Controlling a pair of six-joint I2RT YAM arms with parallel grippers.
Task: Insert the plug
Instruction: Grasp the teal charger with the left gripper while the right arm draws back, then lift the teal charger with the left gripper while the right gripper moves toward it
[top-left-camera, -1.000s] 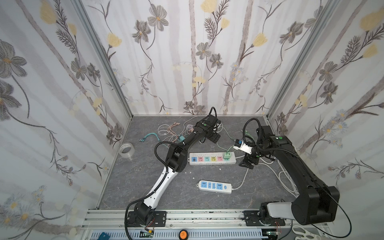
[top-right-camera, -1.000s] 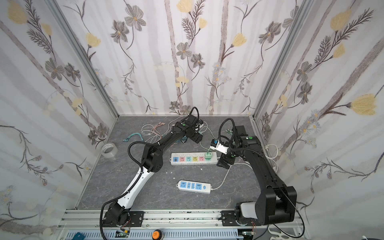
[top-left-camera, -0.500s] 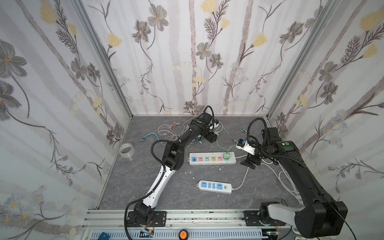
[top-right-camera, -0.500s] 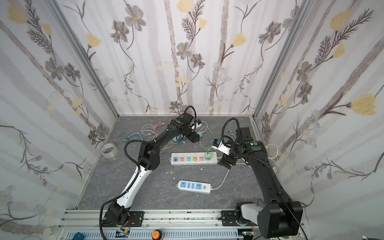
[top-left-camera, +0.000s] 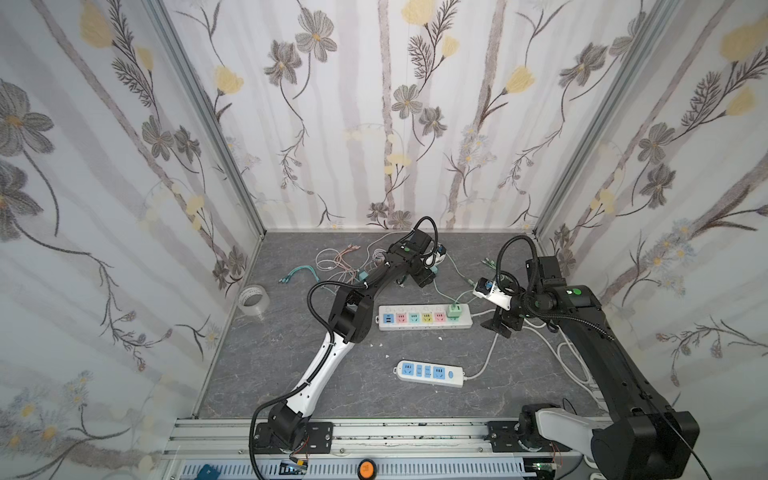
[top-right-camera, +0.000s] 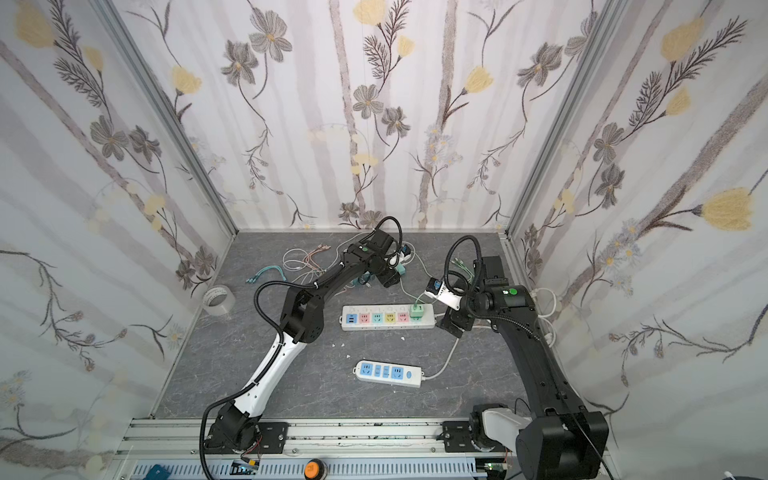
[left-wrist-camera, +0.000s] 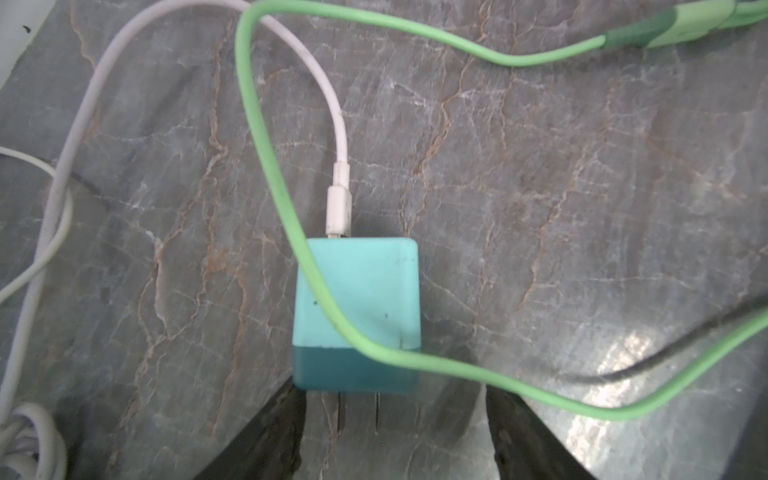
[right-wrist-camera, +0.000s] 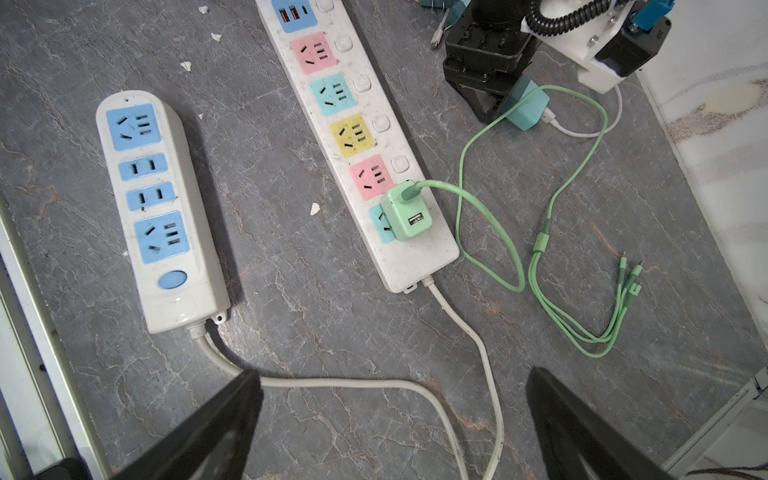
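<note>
- In both top views the teal charger plug (top-right-camera: 401, 270) lies flat at the far middle of the grey worktop (top-left-camera: 291, 353), beyond the pastel-socket power strip (top-left-camera: 419, 327). The left hand (top-left-camera: 423, 277) is down over it. The right hand (top-left-camera: 503, 326) hangs just beside the strip's right end, where a green adapter (top-left-camera: 453, 309) is already seated. A blue-socket power strip (top-left-camera: 430, 372) lies nearer.
- From the left wrist, the plug's two prongs (left-wrist-camera: 341, 415) point back between the hand's fingers (left-wrist-camera: 274, 432). The jaws stand part-way apart: one finger is at the plug's corner and the other is clear of it, so nothing is gripped. A white cable (left-wrist-camera: 338, 137) runs out of the plug's other end, and a green cable (left-wrist-camera: 266, 166) is draped across its top.
- From the right wrist, that hand is spread wide and empty above the strips' cords. Several pastel sockets look free.
- I'd guess the plug is a light, rigid plastic block with smooth, rather slippery sides. It is best pinched on its two flat side faces, clear of the prongs and the cable socket. The draped green cable could snag, and the white lead may tug.
</note>
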